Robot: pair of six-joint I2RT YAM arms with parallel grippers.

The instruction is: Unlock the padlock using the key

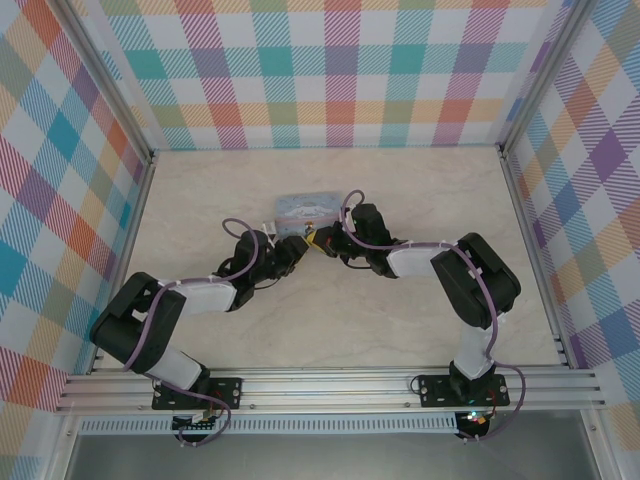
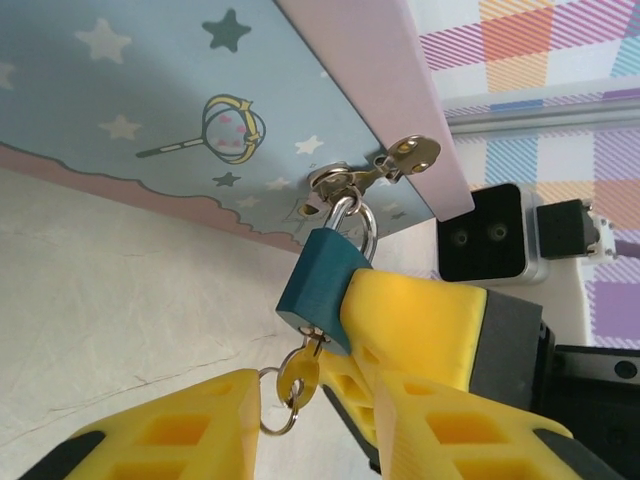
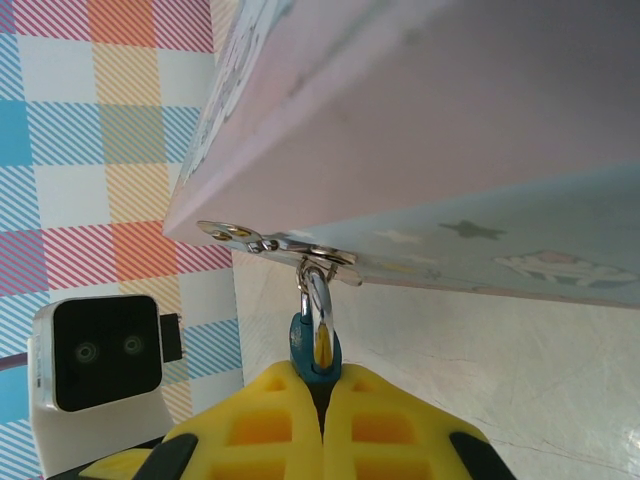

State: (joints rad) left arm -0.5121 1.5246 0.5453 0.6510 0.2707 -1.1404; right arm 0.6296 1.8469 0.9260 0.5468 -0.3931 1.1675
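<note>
The teal padlock point(image 2: 322, 285) hangs by its silver shackle point(image 2: 352, 215) from the hasp of the light-blue tin point(image 2: 150, 90). My right gripper point(image 3: 322, 388) is shut on the padlock body point(image 3: 316, 355), one yellow finger point(image 2: 420, 320) pressed against its side. The small key point(image 2: 298, 374) sits in the keyhole at the padlock's bottom, and a wire ring point(image 2: 280, 405) dangles from it. My left gripper point(image 2: 315, 420) is open around the key; its left finger point(image 2: 170, 430) is close to the ring. From above, both grippers meet in front of the tin point(image 1: 305, 208).
The tin rests on the pale marble-patterned tabletop point(image 1: 400, 320). Checked walls and aluminium rails point(image 1: 510, 180) enclose the table. The left arm's wrist camera housing point(image 3: 95, 350) sits close to the right gripper. Open tabletop lies right and in front of the tin.
</note>
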